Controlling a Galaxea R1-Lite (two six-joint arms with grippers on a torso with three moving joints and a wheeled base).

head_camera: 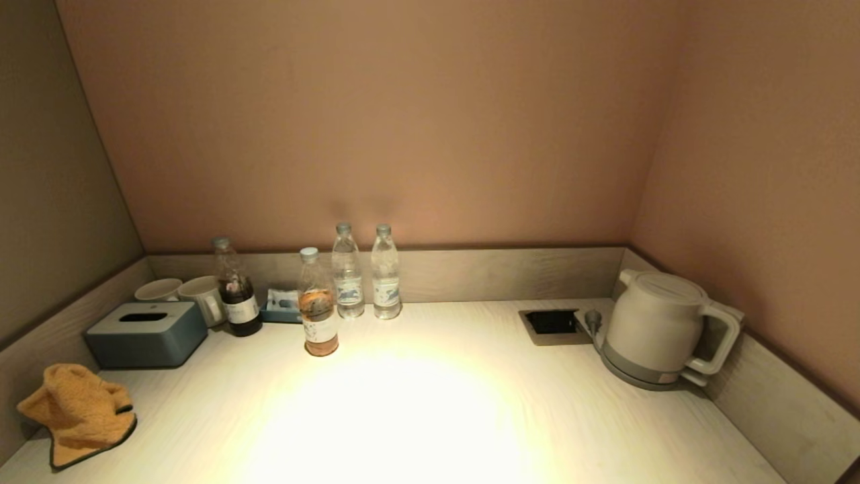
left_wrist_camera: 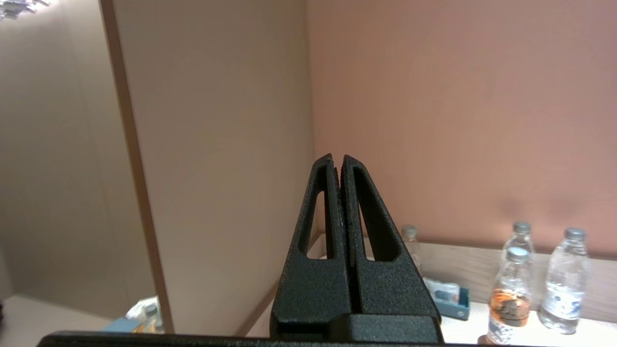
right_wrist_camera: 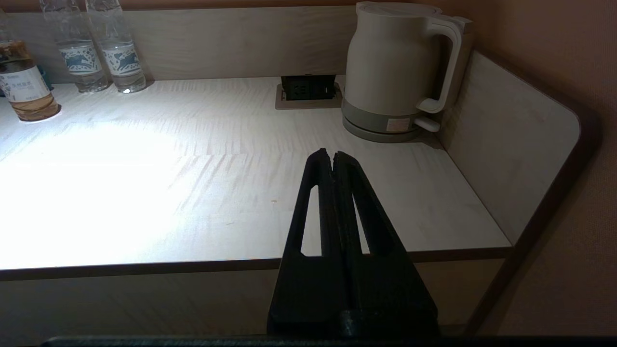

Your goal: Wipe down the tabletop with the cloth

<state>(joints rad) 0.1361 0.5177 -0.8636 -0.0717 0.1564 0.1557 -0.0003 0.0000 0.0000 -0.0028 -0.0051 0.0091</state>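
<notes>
An orange cloth [head_camera: 79, 411] with a dark edge lies crumpled on the light wood tabletop [head_camera: 416, 403] at the front left corner, against the left wall. Neither arm shows in the head view. My left gripper [left_wrist_camera: 337, 159] is shut and empty, raised off the table and pointing at the left back corner of the alcove. My right gripper [right_wrist_camera: 332, 155] is shut and empty, held in front of the table's front edge on the right side, short of the kettle. The cloth is out of view in both wrist views.
Along the back stand a blue tissue box [head_camera: 146, 333], two cups [head_camera: 181, 290], a dark bottle [head_camera: 235, 288], an orange-drink bottle [head_camera: 317, 302], two water bottles [head_camera: 366, 272] and a small blue tray [head_camera: 281, 308]. At right are a socket recess [head_camera: 552, 323] and a white kettle [head_camera: 662, 329].
</notes>
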